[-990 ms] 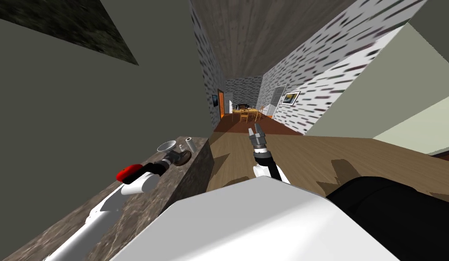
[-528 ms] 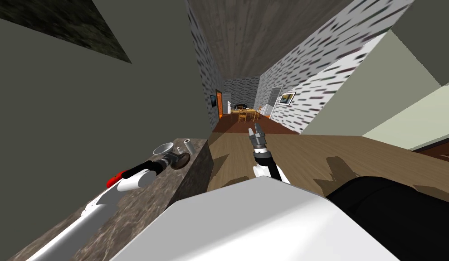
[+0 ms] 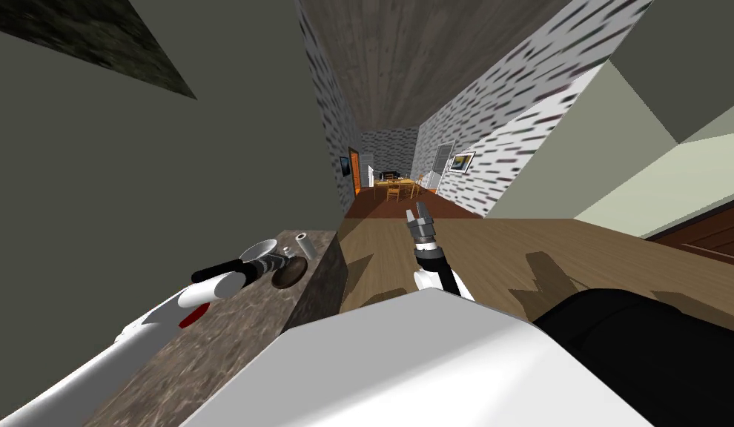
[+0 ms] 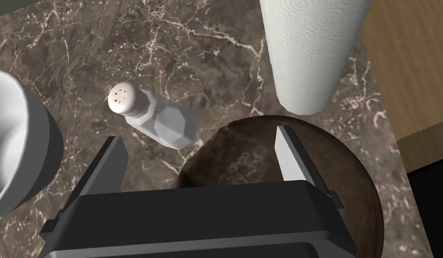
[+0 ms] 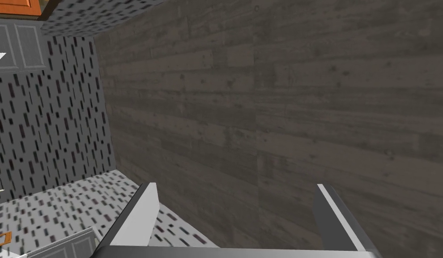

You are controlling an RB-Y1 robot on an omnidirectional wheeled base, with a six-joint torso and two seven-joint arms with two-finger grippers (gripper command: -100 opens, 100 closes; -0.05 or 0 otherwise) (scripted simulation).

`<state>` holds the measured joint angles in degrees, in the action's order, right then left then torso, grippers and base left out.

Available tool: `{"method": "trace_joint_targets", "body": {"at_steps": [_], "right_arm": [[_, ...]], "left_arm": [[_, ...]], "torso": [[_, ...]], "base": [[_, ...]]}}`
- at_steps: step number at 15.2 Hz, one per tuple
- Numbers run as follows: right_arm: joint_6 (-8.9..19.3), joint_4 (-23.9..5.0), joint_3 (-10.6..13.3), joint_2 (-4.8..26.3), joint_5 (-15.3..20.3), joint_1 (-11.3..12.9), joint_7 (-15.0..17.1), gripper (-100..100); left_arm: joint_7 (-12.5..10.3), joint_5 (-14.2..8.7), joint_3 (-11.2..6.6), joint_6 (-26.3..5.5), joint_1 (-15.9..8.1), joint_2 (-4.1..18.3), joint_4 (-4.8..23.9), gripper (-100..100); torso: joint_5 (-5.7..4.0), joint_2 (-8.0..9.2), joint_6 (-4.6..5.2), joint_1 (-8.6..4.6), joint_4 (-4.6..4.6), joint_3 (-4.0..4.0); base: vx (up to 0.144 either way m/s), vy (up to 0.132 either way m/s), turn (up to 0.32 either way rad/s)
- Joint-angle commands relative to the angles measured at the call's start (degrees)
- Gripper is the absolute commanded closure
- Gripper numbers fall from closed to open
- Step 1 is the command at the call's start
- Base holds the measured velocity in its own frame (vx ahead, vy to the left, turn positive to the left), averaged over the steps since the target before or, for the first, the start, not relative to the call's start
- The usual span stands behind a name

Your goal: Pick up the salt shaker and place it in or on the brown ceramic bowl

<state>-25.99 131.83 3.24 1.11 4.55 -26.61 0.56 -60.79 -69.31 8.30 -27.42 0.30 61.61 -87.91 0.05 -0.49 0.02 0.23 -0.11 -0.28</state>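
Brown bowl [image 4: 243,150]: near half hidden under the left gripper [image 4: 197,134] body. White bowl [image 4: 14,143] and paper towel roll [image 4: 312,49]: both cut off by the frame. Salt shaker [image 4: 151,118]: on the marble counter [image 4: 171,45] between the two bowls, just beside the brown rim; upright. Left arm: stretched over the counter, fingers apart, gripping nothing. Right gripper [image 3: 419,217]: raised in front of the chest, fingers apart, empty.
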Motion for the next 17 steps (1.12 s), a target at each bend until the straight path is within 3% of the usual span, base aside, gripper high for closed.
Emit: {"method": "trace_joint_targets", "body": {"at_steps": [1, 4, 5, 6, 9, 11, 12, 13, 16, 17], "right_arm": [[0.0, 0.0, 0.0, 0.0, 0.0, 0.0, 0.0, 0], [0.0, 0.0, 0.0, 0.0, 0.0, 0.0, 0.0, 0], [0.0, 0.0, 0.0, 0.0, 0.0, 0.0, 0.0, 0], [0.0, 0.0, 0.0, 0.0, 0.0, 0.0, 0.0, 0], [0.0, 0.0, 0.0, 0.0, 0.0, 0.0, 0.0, 0], [0.0, 0.0, 0.0, 0.0, 0.0, 0.0, 0.0, 0], [0.0, 0.0, 0.0, 0.0, 0.0, 0.0, 0.0, 0], [0.0, 0.0, 0.0, 0.0, 0.0, 0.0, 0.0, 0], [0.0, 0.0, 0.0, 0.0, 0.0, 0.0, 0.0, 0], [0.0, 0.0, 0.0, 0.0, 0.0, 0.0, 0.0, 0]], "left_arm": [[-2.1, -2.9, 1.44, -2.9, -1.9, 2.0, 2.9, -100], [-3.5, -4.8, 2.35, -5.2, -3.0, 3.2, 4.6, -100], [-4.7, -6.4, 3.22, -6.9, -3.9, 4.3, 6.1, -100], [-4.7, -6.4, 3.22, -6.9, -3.9, 4.3, 6.1, -100], [-7.4, -10.0, 5.47, -10.7, -5.9, 6.6, 9.6, -100], [-8.4, -11.2, 6.45, -12.2, -6.5, 7.3, 10.9, -100], [-8.1, -10.1, 5.85, -11.0, -5.9, 6.8, 9.8, -100], [-7.4, -9.9, 5.39, -10.8, -6.2, 5.7, 12.0, -100], [-6.6, -9.4, 4.79, -10.2, -6.3, 4.5, 13.9, -100], [-7.0, -9.8, 4.99, -10.5, -6.1, 5.1, 13.0, -100]], "torso": [[0.0, 0.0, 0.0, 0.0, 0.0, 0.0], [-0.01, -0.03, 0.0, -0.03, 0.0, -0.01], [-0.01, -0.01, 0.0, -0.04, -0.01, -0.01], [-0.01, -0.01, 0.0, -0.07, 0.0, 0.0], [-0.02, -0.04, 0.0, -0.05, 0.0, -0.02], [0.0, -0.09, 0.0, -0.05, -0.02, -0.06], [-0.01, -0.08, -0.01, -0.07, -0.02, -0.05], [-0.01, 0.03, -0.02, -0.1, -0.01, 0.01], [-0.02, 0.44, 0.0, -0.15, 0.09, 0.24], [-0.02, 0.52, 0.0, -0.17, 0.11, 0.29]], "base": [[0.096, 0.025, -0.076], [0.091, 0.022, -0.069], [0.088, 0.011, -0.073], [0.088, 0.011, -0.051], [0.104, 0.025, -0.07], [0.109, 0.018, -0.062], [0.058, 0.009, -0.016], [0.005, 0.002, -0.123], [-0.039, 0.001, -0.154], [-0.029, -0.002, -0.053]]}}
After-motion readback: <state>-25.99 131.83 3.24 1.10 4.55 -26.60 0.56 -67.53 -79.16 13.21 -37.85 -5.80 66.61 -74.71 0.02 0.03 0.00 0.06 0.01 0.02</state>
